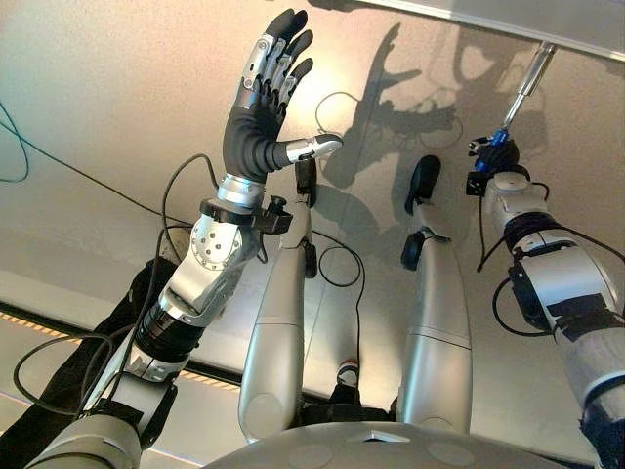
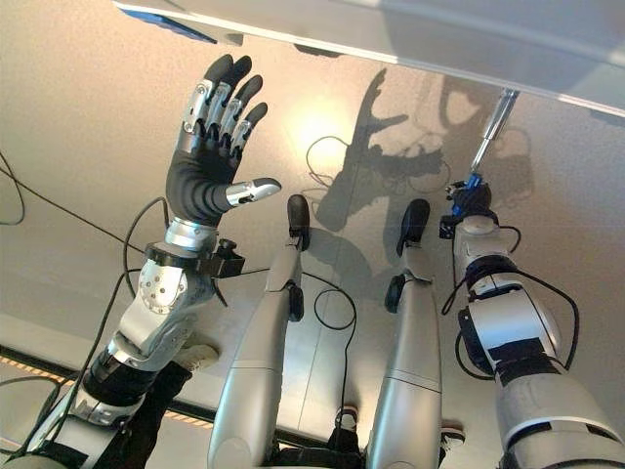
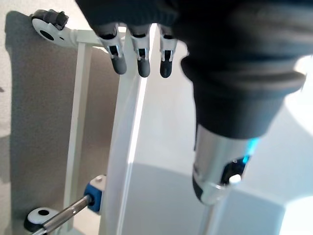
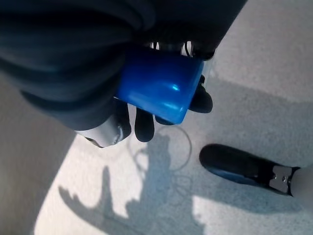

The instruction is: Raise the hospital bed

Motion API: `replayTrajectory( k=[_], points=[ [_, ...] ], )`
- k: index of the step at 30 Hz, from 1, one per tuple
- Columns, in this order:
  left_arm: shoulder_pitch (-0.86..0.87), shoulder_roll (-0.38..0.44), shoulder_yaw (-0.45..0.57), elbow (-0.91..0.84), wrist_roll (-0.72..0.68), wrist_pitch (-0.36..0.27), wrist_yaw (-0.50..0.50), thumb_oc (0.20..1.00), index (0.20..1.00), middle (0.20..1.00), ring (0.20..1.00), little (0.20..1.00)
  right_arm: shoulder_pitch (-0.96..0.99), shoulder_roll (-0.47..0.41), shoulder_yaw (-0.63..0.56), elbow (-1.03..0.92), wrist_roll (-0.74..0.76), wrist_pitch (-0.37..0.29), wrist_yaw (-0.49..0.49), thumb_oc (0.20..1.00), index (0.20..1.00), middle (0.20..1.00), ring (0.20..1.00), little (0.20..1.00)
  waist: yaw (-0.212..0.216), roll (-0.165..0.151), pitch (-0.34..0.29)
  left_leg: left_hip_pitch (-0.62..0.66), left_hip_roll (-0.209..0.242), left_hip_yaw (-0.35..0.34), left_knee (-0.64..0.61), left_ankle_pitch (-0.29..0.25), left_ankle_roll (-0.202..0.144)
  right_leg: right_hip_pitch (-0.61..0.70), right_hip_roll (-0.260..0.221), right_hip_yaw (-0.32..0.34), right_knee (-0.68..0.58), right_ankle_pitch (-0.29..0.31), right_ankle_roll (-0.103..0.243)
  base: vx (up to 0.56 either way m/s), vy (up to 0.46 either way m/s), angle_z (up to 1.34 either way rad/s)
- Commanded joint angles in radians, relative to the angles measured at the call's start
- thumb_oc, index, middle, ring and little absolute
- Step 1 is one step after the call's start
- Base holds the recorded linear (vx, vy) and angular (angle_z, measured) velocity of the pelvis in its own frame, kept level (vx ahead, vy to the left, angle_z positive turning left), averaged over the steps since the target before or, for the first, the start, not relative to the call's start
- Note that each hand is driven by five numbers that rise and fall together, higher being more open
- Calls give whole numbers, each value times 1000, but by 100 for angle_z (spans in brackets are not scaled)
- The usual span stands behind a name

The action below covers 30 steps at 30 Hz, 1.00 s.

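The left robot hand (image 1: pixel 262 107) hangs spread and empty over the floor, while the right robot hand (image 4: pixel 122 83) is curled round the blue crank handle (image 4: pixel 159 88) under the bed frame (image 2: pixel 410 39), so cranking appears in hand and turning comes next; the right wrist view confirms that grip.

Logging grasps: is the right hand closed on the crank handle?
Yes: the right hand has its fingers curled round the blue crank handle.

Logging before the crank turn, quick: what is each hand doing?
Left hand: open, holding nothing.
Right hand: shut on the blue crank handle.
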Motion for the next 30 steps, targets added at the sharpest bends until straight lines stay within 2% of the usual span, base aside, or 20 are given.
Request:
replayTrajectory(
  k=[1, 8, 11, 12, 14, 17, 19, 22, 28, 30],
  points=[
    [-30, -19, 34, -76, 7, -35, 18, 1000, 1000, 1000, 1000, 1000, 11, 152, 184, -77, -196, 13, 49, 200, 200, 200, 200, 200, 19, 86, -13, -27, -38, -11, 132, -130, 47, 49, 26, -13, -95, 48, 65, 17, 65, -1],
    [-24, -44, 48, -68, 1, -42, 32, 1000, 1000, 1000, 1000, 1000, 30, 312, 270, -247, -205, -27, 84, 200, 200, 200, 200, 200, 14, 73, -13, -12, -43, 4, 126, -132, 46, 79, 21, -7, -145, 75, 72, 5, 68, -5],
    [1, -41, 57, -67, 3, -48, 25, 1000, 1000, 1000, 1000, 1000, 79, 351, 332, -448, -187, -63, 116, 200, 200, 200, 200, 200, 3, 58, -13, 3, -37, 14, 118, -128, 41, 96, 25, -6, -170, 85, 74, 0, 40, -5],
    [3, -41, 58, -68, 2, -48, 24, 1000, 1000, 1000, 1000, 1000, 81, 350, 333, -450, -187, -61, 115, 200, 200, 200, 200, 200, 2, 58, -13, 5, -37, 14, 117, -128, 41, 98, 25, -6, -171, 86, 74, -5, -26, -7],
    [43, -19, 74, -84, -6, -66, 13, 1000, 1000, 1000, 1000, 1000, 141, 363, 353, -661, -75, -117, 136, 200, 200, 200, 200, 200, -13, 34, -13, 31, -30, 21, 100, -123, 34, 126, 29, -1, -203, 99, 76, -21, -63, -10],
    [66, 3, 85, -96, -14, -85, 7, 1000, 1000, 1000, 1000, 1000, 203, 303, 357, -842, 18, -163, 161, 200, 200, 200, 200, 200, -25, 7, -13, 66, -26, 27, 69, -112, 28, 160, 36, -5, -242, 118, 83, -16, -28, -9],
    [81, 8, 78, -92, -3, -89, -3, 1000, 1000, 1000, 1000, 1000, 272, 206, 330, -997, 76, -195, 184, 200, 200, 200, 200, 200, -32, -8, -13, 81, -24, 27, 56, -104, 25, 183, 39, -11, -268, 129, 88, -14, -13, -7],
    [89, 17, 73, -83, 23, -93, -13, 1000, 1000, 1000, 1000, 1000, 394, 83, 237, -1188, 166, -247, 206, 200, 200, 200, 200, 200, -53, -12, -13, 106, -19, 23, 40, -97, 21, 212, 41, -16, -282, 132, 91, -12, -31, -7],
    [122, 29, 112, -75, 14, -103, -41, 1000, 1000, 1000, 1000, 1000, 615, -7, 13, -1406, 279, -320, 208, 200, 200, 200, 200, 200, -91, -32, -13, 158, -6, 28, 41, -104, 17, 264, 61, -10, -295, 126, 88, -8, -47, 1],
    [127, 31, 117, -73, 17, -104, -42, 1000, 1000, 1000, 1000, 1000, 640, -14, -16, -1427, 293, -327, 211, 200, 200, 200, 200, 200, -94, -34, -13, 167, -3, 28, 41, -106, 17, 272, 64, -10, -296, 125, 87, -15, -57, -2]
  ],
)
